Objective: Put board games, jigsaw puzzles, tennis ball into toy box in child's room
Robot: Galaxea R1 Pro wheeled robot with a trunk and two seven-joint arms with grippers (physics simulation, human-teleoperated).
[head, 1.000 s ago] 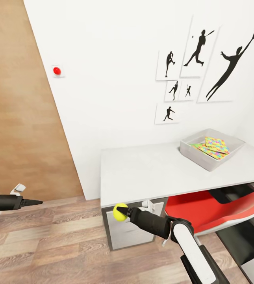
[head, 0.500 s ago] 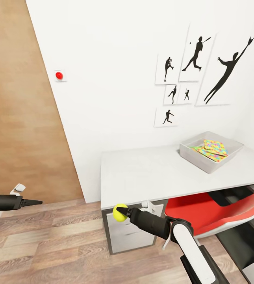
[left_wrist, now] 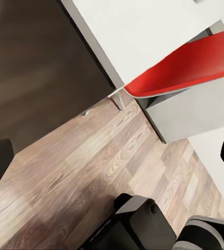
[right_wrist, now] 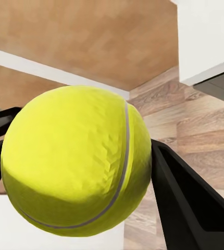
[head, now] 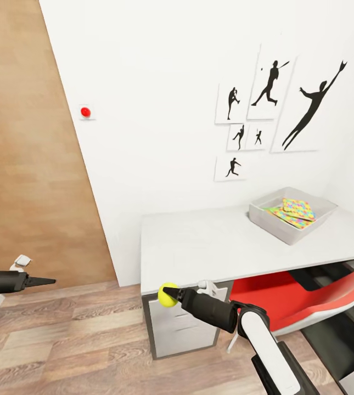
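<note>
Tennis ball in hand, on its way to the toy box

The white table (head: 209,247) carries the toy box (head: 275,227) at its far right, jigsaw pieces inside; the right gripper (head: 172,295) clamps the tennis ball (head: 167,294) below the table's front edge. Next it must lift and cross rightward. The left gripper (head: 42,281) is open, empty.
</note>
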